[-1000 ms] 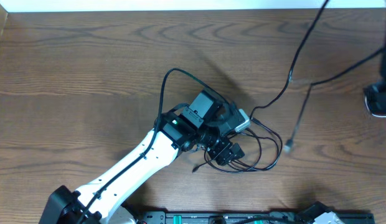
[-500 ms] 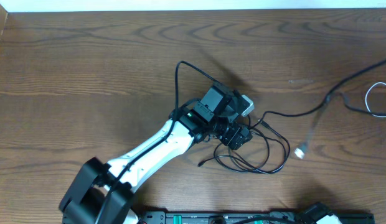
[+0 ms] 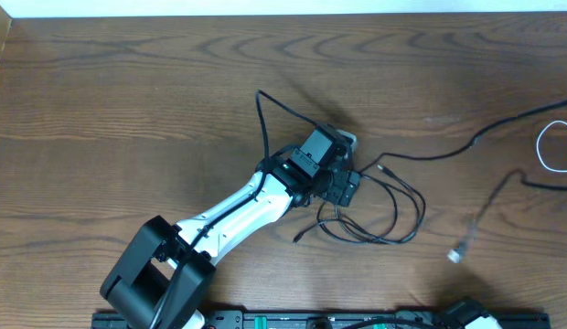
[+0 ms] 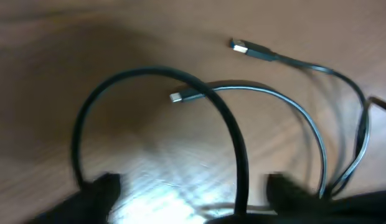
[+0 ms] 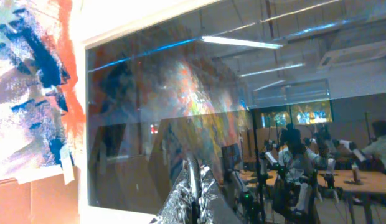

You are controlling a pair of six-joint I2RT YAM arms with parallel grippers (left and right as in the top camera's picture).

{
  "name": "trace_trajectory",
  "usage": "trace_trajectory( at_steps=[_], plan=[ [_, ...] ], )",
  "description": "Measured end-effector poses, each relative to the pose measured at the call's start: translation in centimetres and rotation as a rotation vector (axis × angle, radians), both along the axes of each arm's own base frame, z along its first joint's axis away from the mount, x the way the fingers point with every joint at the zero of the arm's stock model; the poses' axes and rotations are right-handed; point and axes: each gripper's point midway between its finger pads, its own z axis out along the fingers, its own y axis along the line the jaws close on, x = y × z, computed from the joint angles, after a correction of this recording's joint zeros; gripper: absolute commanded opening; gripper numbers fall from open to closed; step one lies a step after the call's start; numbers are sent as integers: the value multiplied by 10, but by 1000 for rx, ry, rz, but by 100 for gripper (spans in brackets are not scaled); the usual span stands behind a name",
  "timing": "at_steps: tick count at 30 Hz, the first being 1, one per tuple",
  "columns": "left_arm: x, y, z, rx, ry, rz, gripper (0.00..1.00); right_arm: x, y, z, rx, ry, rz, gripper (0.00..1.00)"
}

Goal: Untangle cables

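The left claw sits over the middle of the brown wood-grain counter. Its dark, blurred fingertips stand apart, with nothing seen clamped between them. Just beside it, toward the counter's right edge, a tangle of thin black cords lies in overlapping loops. The left wrist view shows two small metal plug ends lying free on the wood. A long black cord runs from the tangle to the right edge. At that edge a thin white cord curls. A separate black cord ends in a pale plug toward the near right corner. The right claw, outside the overhead view, is pressed closed and faces a large glass pane.
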Motion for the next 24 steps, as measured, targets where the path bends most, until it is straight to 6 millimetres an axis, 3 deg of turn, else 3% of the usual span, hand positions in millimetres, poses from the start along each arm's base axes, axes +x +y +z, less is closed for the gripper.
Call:
trace_trajectory(
  at_steps=[2, 6, 11, 14, 19, 21, 24],
  plan=[
    [6, 5, -1, 18, -9, 53, 15, 1, -2, 0, 6, 3, -10, 1],
    [13, 13, -2, 43, -25, 124, 8, 2, -4, 0, 10, 7, -19, 1],
    [16, 36, -10, 142, -30, 204, 7, 4, -5, -3, 10, 20, -29, 1],
    [15, 63, -19, 234, -7, 258, 8, 10, -12, -9, 21, 56, -76, 1],
    [25, 118, -27, 305, 78, 403, 8, 31, -55, -25, 143, 169, -329, 1],
    [32, 147, -29, 323, 117, 484, 7, 31, -86, -33, 234, 216, -486, 1],
    [35, 179, -32, 345, 164, 559, 7, 24, -116, -43, 327, 252, -640, 1]
  ],
)
